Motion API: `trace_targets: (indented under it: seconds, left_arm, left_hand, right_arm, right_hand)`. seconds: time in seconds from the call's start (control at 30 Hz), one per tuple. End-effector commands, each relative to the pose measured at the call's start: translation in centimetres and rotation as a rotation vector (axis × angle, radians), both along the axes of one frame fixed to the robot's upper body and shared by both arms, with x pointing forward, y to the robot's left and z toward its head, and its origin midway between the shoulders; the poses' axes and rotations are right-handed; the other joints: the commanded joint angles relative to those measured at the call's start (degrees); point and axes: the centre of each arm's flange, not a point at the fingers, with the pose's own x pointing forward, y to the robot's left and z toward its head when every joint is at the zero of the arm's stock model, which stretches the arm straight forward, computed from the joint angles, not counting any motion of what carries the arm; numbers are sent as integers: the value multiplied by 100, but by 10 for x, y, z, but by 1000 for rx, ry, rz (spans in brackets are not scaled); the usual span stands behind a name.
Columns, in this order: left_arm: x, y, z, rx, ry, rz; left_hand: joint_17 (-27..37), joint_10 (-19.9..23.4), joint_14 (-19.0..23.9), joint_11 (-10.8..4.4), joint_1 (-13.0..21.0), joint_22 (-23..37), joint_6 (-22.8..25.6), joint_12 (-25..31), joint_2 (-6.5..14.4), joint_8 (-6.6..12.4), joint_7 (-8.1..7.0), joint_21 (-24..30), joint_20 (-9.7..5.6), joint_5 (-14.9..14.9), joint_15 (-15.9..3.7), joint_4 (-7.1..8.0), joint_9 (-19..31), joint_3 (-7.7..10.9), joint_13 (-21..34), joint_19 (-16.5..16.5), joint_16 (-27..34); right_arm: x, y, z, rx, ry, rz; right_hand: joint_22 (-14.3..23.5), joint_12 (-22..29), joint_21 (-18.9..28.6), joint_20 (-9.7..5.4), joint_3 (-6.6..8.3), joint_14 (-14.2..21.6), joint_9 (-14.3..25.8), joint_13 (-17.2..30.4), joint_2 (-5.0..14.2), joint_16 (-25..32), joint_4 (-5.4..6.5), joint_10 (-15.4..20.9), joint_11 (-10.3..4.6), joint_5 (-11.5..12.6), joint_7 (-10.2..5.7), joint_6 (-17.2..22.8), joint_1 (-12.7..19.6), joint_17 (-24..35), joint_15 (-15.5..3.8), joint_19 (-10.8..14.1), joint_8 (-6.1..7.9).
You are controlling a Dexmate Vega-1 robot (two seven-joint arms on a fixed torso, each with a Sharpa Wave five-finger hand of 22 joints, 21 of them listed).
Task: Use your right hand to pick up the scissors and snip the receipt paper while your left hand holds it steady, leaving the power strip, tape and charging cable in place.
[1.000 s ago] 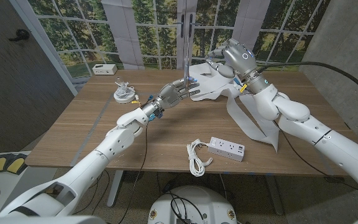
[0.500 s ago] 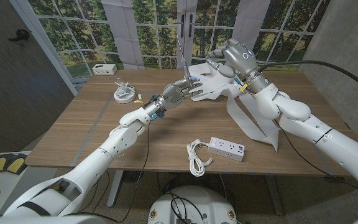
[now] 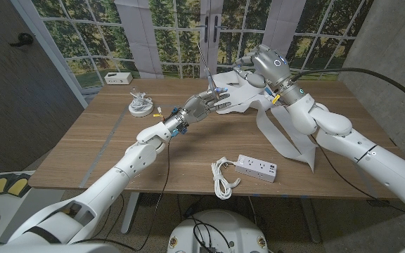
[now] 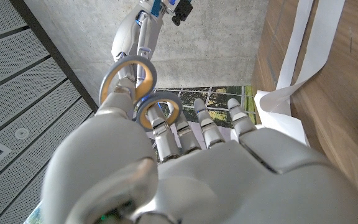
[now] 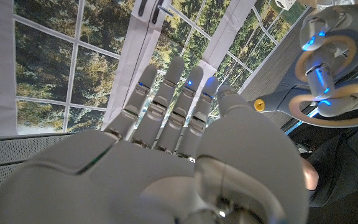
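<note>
Scissors [image 3: 204, 70] stand blades-up in the left hand [image 3: 199, 105], fingers [image 4: 166, 127] through the loops, while the right hand [image 3: 264, 65], its fingers side by side, is empty above the receipt paper [image 3: 239, 98] on the table, apparently to present it for cutting.

Even daylight, sharp focus, soft shadows

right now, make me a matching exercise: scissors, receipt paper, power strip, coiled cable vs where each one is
1 scissors
2 receipt paper
3 power strip
4 coiled cable

a near the table's front edge
b in the left hand, blades up
c far left of the table
d at the right hand, trailing forward

Pairs: 1-b, 2-d, 3-a, 4-c
</note>
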Motion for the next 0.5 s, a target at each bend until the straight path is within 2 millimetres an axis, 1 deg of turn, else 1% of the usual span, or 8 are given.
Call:
trace_targets:
  seconds: [0.03,0.1,0.17,0.27,0.33,0.43,0.5]
  left_arm:
    - [-2,0,-5,-12,4,-21]
    - [-1,-1,-7,-23,16,-53]
    - [-1,-1,-8,-16,11,-47]
    - [-2,-1,-9,-16,9,-52]
    - [-2,-1,-10,-12,7,-56]
    - [-3,-1,-11,-13,7,-53]
    - [-3,-1,-11,-13,8,-53]
  left_hand:
    - [-23,278,-65,-284,-70,32,-40,-72,-102,-24,52,-31,30,-39,-306,207,-24,114,-16,-45,-9]
    - [-38,282,-76,-291,-90,33,-33,-90,-123,-27,83,-30,29,-45,-287,196,-36,86,-18,-51,-13]
    - [-66,266,-118,-263,-151,34,-50,-131,-179,-46,103,-37,31,-55,-261,188,-58,22,-21,-81,-30]
    - [-97,267,-144,-280,-224,36,-58,-167,-234,-64,116,-36,30,-60,-233,188,-81,-42,-25,-95,-42]
    - [-126,240,-165,-273,-266,37,-61,-209,-269,-81,157,-36,31,-59,-224,178,-102,-84,-31,-109,-55]
    - [-183,197,-237,-246,-336,38,-186,-287,-341,-169,202,-36,30,-58,-187,155,-148,-156,-57,-132,-92]
    - [-204,192,-255,-242,-348,39,-172,-307,-357,-179,200,-36,30,-56,-165,143,-165,-176,-61,-140,-101]
  right_arm:
    - [0,-1,-3,-4,8,-4]
    - [0,-1,-4,-4,9,-5]
    - [-1,-1,-4,-6,8,-5]
    - [-1,-1,-5,-7,8,-5]
    - [-1,-1,-5,-8,8,-6]
    - [-1,-2,-6,-8,8,-6]
    - [-1,-2,-7,-8,9,-6]
  right_hand:
    - [8,-11,-33,14,27,-16,5,16,6,46,-27,36,6,-21,0,34,-49,21,-603,42,-10]
    - [9,-10,-37,20,32,-20,3,15,11,44,-31,43,-5,-22,6,29,-53,17,-606,44,-13]
    - [9,-11,-42,18,36,-31,1,14,9,40,-37,46,4,-24,1,24,-58,13,-605,43,-17]
    - [9,-17,-49,18,41,-28,-1,9,12,45,-45,41,1,-27,-1,26,-62,14,-607,44,-18]
    - [9,-12,-55,20,46,-28,-4,12,14,50,-53,51,5,-29,2,28,-67,15,-609,45,-19]
    - [10,-15,-63,18,53,-30,-7,15,15,52,-64,45,-6,-32,2,28,-72,13,-609,47,-21]
    - [10,-12,-67,18,59,-33,-9,16,18,52,-70,53,13,-33,0,31,-76,10,-610,51,-21]
